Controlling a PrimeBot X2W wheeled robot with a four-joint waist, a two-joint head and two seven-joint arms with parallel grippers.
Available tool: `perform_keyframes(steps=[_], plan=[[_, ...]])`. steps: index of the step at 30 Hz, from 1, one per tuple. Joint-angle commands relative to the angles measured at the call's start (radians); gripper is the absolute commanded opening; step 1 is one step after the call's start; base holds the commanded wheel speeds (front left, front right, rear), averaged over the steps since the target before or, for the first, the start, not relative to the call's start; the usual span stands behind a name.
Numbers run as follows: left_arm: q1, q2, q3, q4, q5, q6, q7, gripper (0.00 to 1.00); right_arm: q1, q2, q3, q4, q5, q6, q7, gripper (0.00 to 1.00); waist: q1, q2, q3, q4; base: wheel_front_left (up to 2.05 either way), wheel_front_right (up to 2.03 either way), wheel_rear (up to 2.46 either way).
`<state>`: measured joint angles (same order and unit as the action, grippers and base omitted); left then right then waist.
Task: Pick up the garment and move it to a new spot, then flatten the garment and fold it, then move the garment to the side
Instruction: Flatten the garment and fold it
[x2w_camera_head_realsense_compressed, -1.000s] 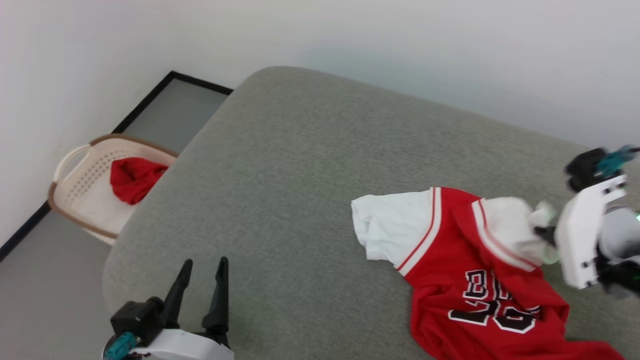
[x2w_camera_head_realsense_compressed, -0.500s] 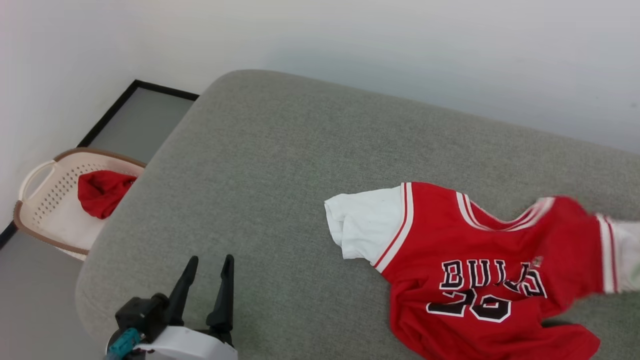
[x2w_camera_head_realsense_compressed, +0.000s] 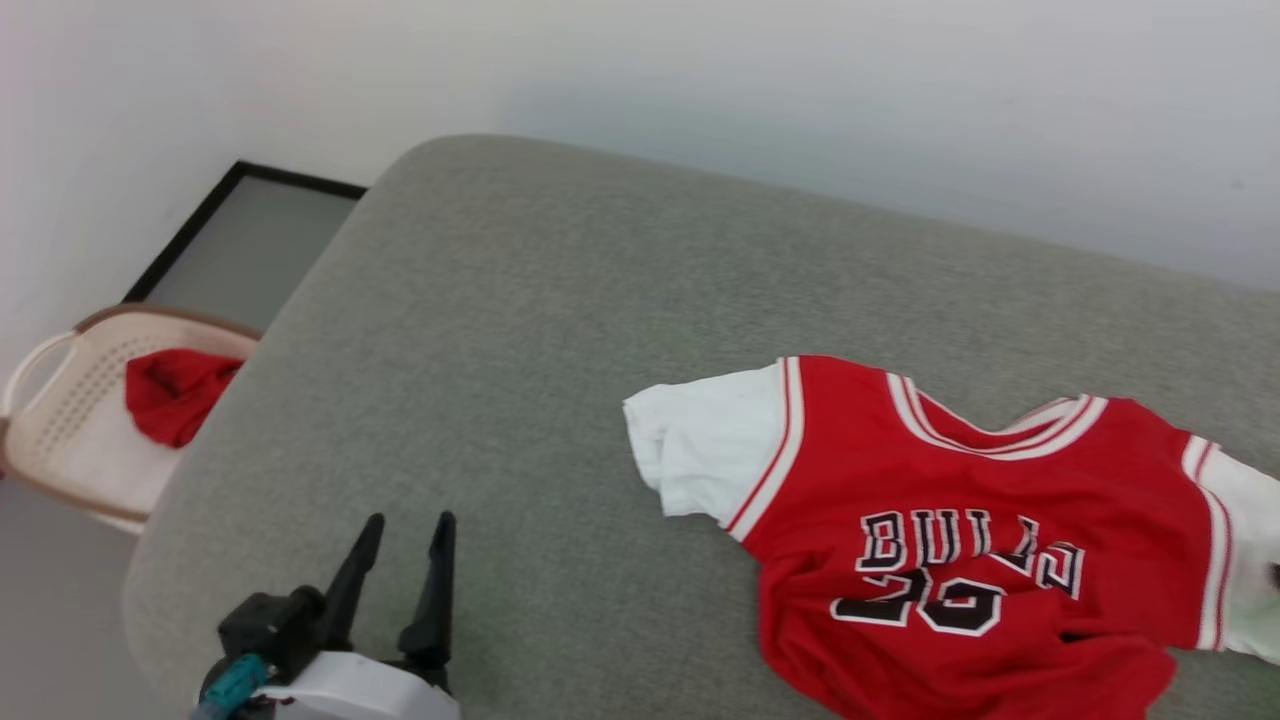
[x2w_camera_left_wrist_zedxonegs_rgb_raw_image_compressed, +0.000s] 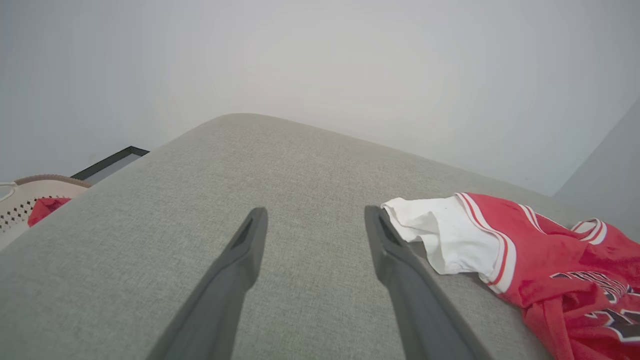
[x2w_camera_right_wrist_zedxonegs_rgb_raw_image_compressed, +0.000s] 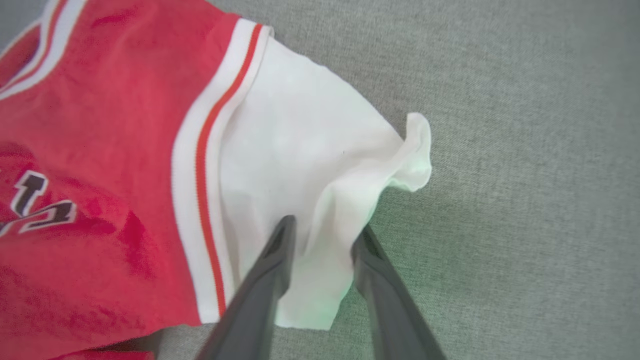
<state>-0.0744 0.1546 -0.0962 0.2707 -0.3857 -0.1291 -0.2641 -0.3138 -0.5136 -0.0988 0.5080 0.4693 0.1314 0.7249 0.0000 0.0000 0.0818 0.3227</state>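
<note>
Garment (x2w_camera_head_realsense_compressed: 950, 480) perhaps loose between right fingers (x2w_camera_right_wrist_zedxonegs_rgb_raw_image_compressed: 272, 272)

Garment (x2w_camera_head_realsense_compressed: 1000, 480) on grey cushion (x2w_camera_head_realsense_compressed: 520, 330)

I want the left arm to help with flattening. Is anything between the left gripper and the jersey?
Nothing visible. Bare gray cushion lies between the open left gripper and the jersey, nearest at its white sleeve.
</note>
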Motion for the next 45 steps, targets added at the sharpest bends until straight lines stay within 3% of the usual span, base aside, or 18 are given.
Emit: perform_keyframes(steps=[1, 6, 15, 23, 28, 34, 39, 45], plan=[[0.009, 0.012, 0.004, 0.001, 0.000, -0.003, 0.001, 1.00, -0.009, 0.001, 0.007, -0.012, -0.007, -0.001, -0.015, 1.00, 0.0000, 0.0000, -0.020, -0.030, 0.00, 0.00, 0.00], [0.026, 0.037, 0.036, -0.015, 0.007, -0.003, 0.001, 1.00, 0.014, 0.018, 0.039, -0.097, 0.012, -0.001, -0.093, 1.00, 0.0000, 0.0000, -0.056, -0.095, 0.00, 0.00, 0.00], [0.057, 0.068, 0.078, -0.047, 0.011, 0.001, 0.001, 1.00, 0.133, 0.047, 0.093, -0.354, 0.007, -0.001, -0.315, 1.00, 0.0000, 0.0000, -0.088, -0.226, 0.00, 0.00, 0.00], [0.053, 0.098, 0.105, -0.070, -0.007, 0.005, 0.004, 1.00, 0.232, 0.134, 0.080, -0.505, -0.044, -0.001, -0.486, 1.00, 0.0000, 0.0000, -0.077, -0.343, 0.00, 0.00, 0.00], [0.013, 0.131, 0.105, -0.082, -0.036, 0.003, 0.059, 1.00, 0.261, 0.179, 0.084, -0.534, -0.057, -0.001, -0.521, 1.00, 0.0000, 0.0000, -0.057, -0.398, 0.00, 0.00, 0.00], [-0.112, 0.237, 0.072, -0.075, -0.156, -0.002, 0.332, 1.00, 0.238, 0.204, 0.115, -0.548, -0.049, -0.001, -0.523, 1.00, 0.0000, 0.0000, -0.003, -0.457, 0.00, 0.00, 0.00], [-0.240, 0.313, 0.030, -0.016, -0.326, -0.002, 0.690, 1.00, 0.208, 0.211, 0.127, -0.548, -0.035, -0.001, -0.515, 1.00, 0.0000, 0.0000, 0.049, -0.482, 0.00, 0.00, 0.00], [-0.375, 0.372, 0.008, 0.071, -0.412, 0.056, 1.024, 1.00, 0.172, 0.208, 0.148, -0.536, -0.016, -0.001, -0.521, 1.00, 0.0000, 0.0000, 0.107, -0.501, 0.00, 0.00, 0.00]])
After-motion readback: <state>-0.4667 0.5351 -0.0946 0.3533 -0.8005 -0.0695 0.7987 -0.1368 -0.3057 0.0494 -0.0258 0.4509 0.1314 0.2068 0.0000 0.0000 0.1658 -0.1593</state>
